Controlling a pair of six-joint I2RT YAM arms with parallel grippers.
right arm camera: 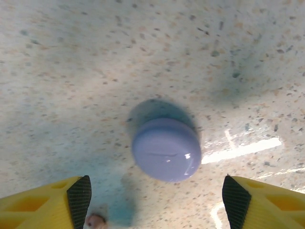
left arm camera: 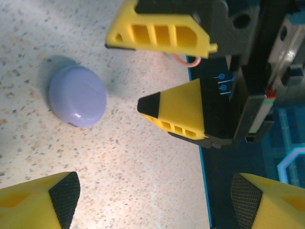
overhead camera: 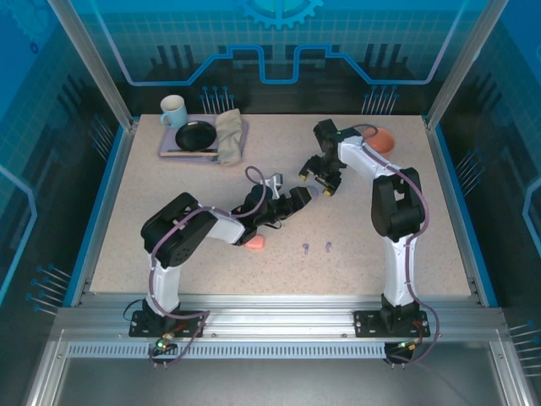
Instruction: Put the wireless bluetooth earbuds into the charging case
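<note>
both jaws stand wide apart, clamped on nothing: left pincer [left arm camera: 155,195], right pincer [right arm camera: 157,193]. lilac charging case [right arm camera: 167,149] lies shut, dome up, mid-table [overhead camera: 152,169] between my fingertips, untouched. lilac earbud [overhead camera: 304,247] and second lilac earbud [overhead camera: 327,246] lie side by side nearer my bases, long axes roughly near-far. stem ends too small to tell.

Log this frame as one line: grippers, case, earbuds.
left gripper open, empty | right gripper open, empty | lilac charging case shut, on table between them | two lilac earbuds loose, outside case
</note>
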